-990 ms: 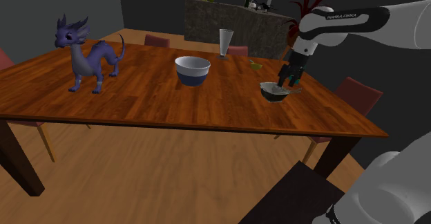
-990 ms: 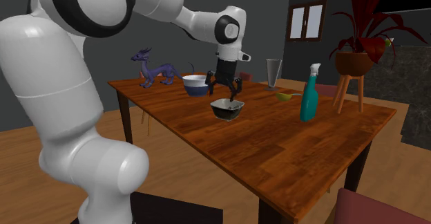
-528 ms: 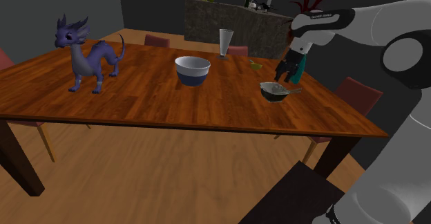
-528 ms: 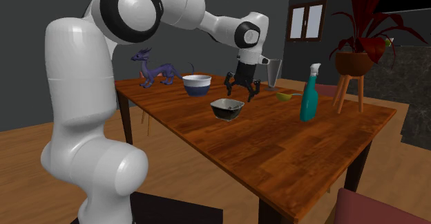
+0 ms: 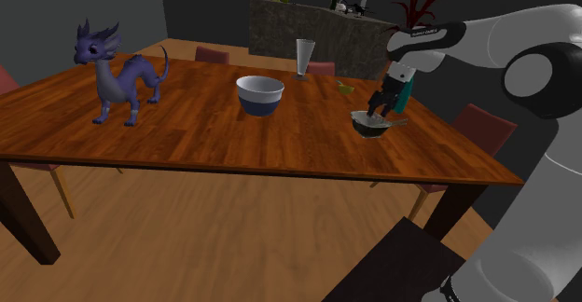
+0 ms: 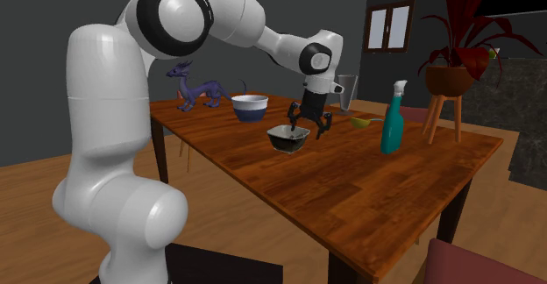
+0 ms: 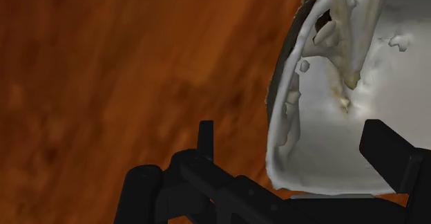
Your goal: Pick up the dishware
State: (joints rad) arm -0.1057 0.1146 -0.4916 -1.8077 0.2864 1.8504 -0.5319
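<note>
Gripper (image 7: 297, 153) with jaws spread wide and clasping nothing. Its black fingers (image 7: 385, 150) straddle the rim of the small dark bowl (image 7: 345, 119): one stands over the bowl's pale grey inside, the other outside it over the wooden table (image 7: 103, 63). Whether either finger touches the rim cannot be told.

In the shoulder view the gripper (image 5: 383, 114) points downward, its tips at rim level of the small dark bowl (image 5: 373, 124), which stands upright on the wooden table (image 5: 187, 132) near the view's right end. In the second exterior view the gripper (image 6: 308, 124) hangs at the bowl's far side, and the small dark bowl (image 6: 287, 138) sits some way in from the table's near long edge.

A blue-and-white bowl (image 5: 259, 95) stands apart from it toward the shoulder view's left; a purple dragon figurine (image 5: 117, 72) stands farther left. A tall clear glass (image 5: 304, 58) and a small yellow-green object (image 5: 346, 88) lie toward the far edge. A teal spray bottle (image 6: 393, 117) stands upright to the second exterior view's right.
</note>
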